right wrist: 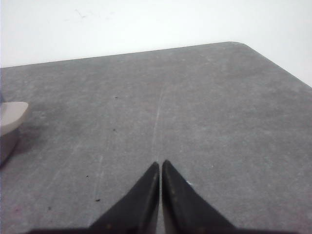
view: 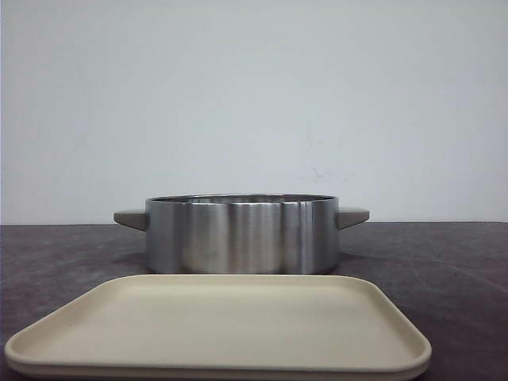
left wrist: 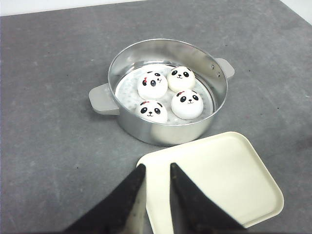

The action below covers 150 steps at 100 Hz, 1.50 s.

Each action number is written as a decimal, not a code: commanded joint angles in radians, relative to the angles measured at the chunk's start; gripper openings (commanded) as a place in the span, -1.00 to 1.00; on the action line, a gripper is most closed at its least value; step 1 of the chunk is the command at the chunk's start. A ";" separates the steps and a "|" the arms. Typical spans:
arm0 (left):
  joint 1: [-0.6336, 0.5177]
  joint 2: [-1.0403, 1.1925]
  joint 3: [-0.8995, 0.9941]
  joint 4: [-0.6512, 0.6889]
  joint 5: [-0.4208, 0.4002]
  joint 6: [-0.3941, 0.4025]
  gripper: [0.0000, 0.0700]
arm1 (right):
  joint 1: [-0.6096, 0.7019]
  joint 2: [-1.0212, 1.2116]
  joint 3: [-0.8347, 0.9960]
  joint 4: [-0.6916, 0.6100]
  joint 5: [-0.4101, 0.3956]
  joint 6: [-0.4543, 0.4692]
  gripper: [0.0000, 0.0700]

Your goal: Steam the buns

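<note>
My left pincer (left wrist: pixel 157 168) hung above the near corner of the cream tray (left wrist: pixel 229 180), its fingers slightly parted and holding nothing. My right pincer (right wrist: pixel 160 165) hovered over bare grey worktop (right wrist: pixel 204 107), its fingers pressed together and empty. The four panda-faced buns (left wrist: pixel 168 92) sat clustered inside the steel steamer pot (left wrist: pixel 146 131), on its perforated floor, two nearer me and two farther off. The pot stood on the worktop just behind the tray, its grey handles sticking out to either side. From the front, the pot's wall (view: pixel 242 236) hid the buns.
</note>
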 commanded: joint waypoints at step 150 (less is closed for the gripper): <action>0.705 -0.380 -0.558 0.791 0.687 0.229 -0.84 | -0.001 0.000 -0.003 0.007 0.003 -0.008 -0.99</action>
